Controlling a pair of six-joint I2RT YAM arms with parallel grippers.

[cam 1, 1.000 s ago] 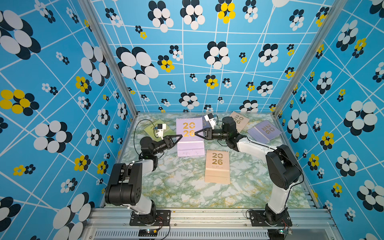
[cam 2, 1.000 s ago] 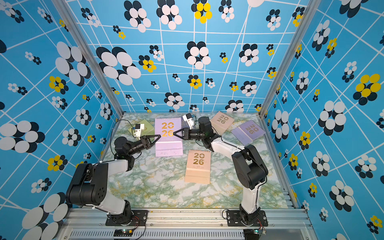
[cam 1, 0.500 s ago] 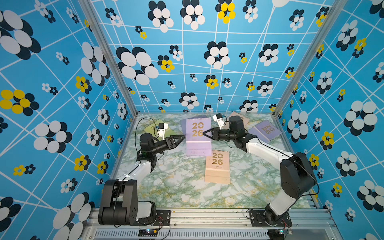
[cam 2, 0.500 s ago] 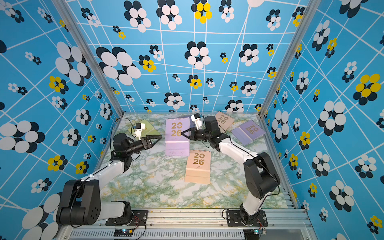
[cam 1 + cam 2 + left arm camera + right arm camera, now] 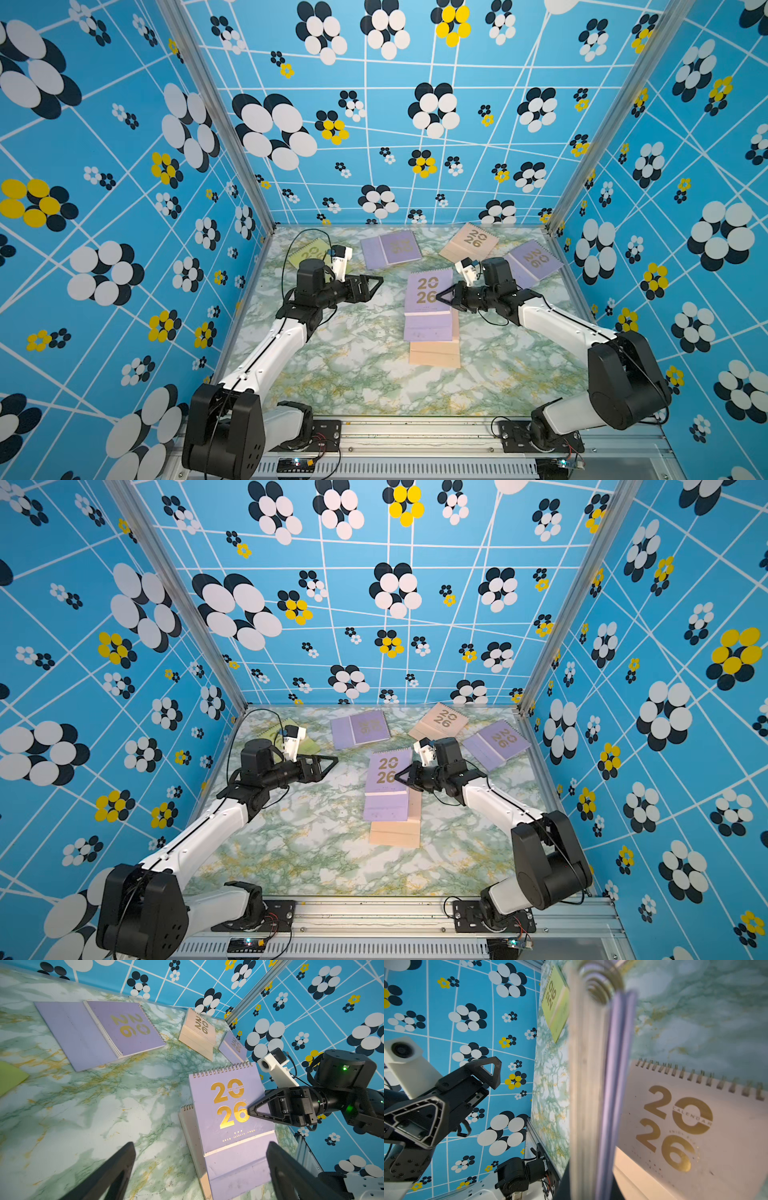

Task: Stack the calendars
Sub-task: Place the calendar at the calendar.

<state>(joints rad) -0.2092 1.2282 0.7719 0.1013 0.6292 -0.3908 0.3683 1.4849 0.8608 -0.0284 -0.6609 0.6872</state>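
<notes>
My right gripper (image 5: 441, 297) is shut on the right edge of a lilac calendar (image 5: 427, 291) with gold "2026". That calendar hangs tilted over a peach calendar (image 5: 434, 354) lying flat mid-table; I cannot tell whether they touch. In the right wrist view the lilac calendar (image 5: 596, 1084) is edge-on between the jaws, with the peach calendar (image 5: 685, 1126) beneath. My left gripper (image 5: 374, 286) is open and empty, a short way left of the lilac calendar (image 5: 226, 1109). Further calendars lie at the back: yellow-green (image 5: 305, 254), lilac (image 5: 390, 248), peach (image 5: 471, 241) and lilac (image 5: 534, 259).
The marble-patterned table (image 5: 340, 365) is boxed in by blue flowered walls on three sides, with a metal rail (image 5: 415, 428) along the front. The yellow-green calendar is partly hidden behind my left wrist camera (image 5: 340, 259).
My left gripper opened, let go of the lilac calendar and stayed back on the left. My right gripper carried that calendar rightward and forward over the peach one.
</notes>
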